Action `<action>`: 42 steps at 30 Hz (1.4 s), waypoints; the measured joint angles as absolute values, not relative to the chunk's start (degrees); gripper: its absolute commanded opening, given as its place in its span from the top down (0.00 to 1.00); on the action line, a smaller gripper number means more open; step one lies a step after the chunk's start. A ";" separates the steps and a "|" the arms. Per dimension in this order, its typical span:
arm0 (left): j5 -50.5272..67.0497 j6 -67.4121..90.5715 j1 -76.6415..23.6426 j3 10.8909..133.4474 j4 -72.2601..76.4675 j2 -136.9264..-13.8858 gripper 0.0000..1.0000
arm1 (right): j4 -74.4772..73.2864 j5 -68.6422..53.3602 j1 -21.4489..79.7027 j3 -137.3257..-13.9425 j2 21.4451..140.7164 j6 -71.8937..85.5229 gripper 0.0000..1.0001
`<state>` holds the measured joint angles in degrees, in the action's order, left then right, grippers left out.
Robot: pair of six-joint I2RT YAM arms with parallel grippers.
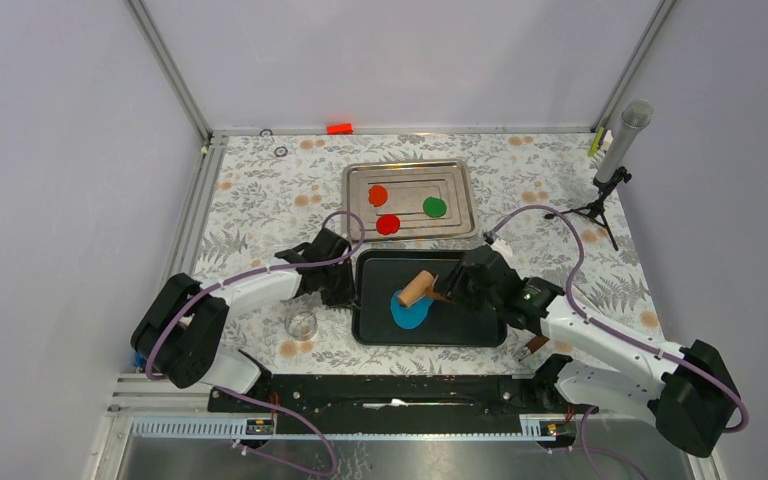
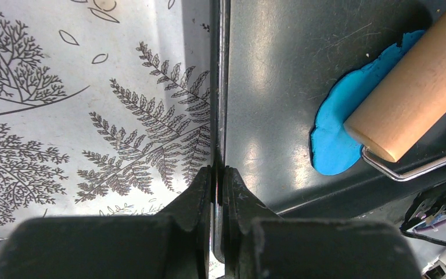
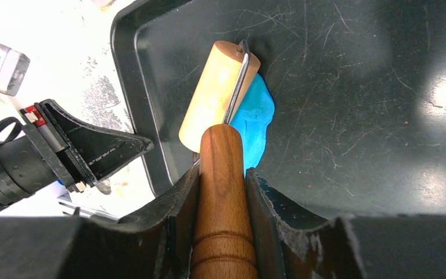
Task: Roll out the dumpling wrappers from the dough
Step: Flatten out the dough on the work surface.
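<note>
Left wrist cam: left gripper (image 2: 218, 177) is clamped shut on the left rim of the black metal baking tray (image 2: 279, 70). The thin bright blue clay dough sheet (image 2: 337, 131) lies on the tray floor to its right, apart from the fingers. Right wrist cam: right gripper (image 3: 222, 183) is closed around the dark wooden roller handle (image 3: 222, 145), and the pale wooden roller drum (image 3: 215, 96) rests on the dough's edge just ahead of the fingertips. Only the top cam shows the silver steel tray (image 1: 457, 185) behind, holding the orange clay disc (image 1: 378, 194), red clay disc (image 1: 388, 224) and green clay disc (image 1: 434, 207), clear of both grippers.
</note>
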<state>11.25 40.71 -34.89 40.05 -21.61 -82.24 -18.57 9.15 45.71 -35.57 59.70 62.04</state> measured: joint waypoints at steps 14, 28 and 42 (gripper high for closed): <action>11.27 40.32 -34.65 40.05 -21.69 -82.24 1.00 | -27.29 8.27 45.34 -29.56 45.28 65.60 1.00; 11.11 40.32 -34.24 40.05 -21.98 -82.11 1.00 | -11.94 8.05 45.25 -33.91 62.72 64.36 1.00; 11.14 40.32 -34.24 40.03 -21.96 -82.11 1.00 | -23.97 8.12 45.25 -29.34 48.01 64.42 1.00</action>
<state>11.14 40.32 -34.24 40.03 -21.96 -82.11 -23.97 8.12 45.25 -29.34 48.01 64.42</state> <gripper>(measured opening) 0.066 0.390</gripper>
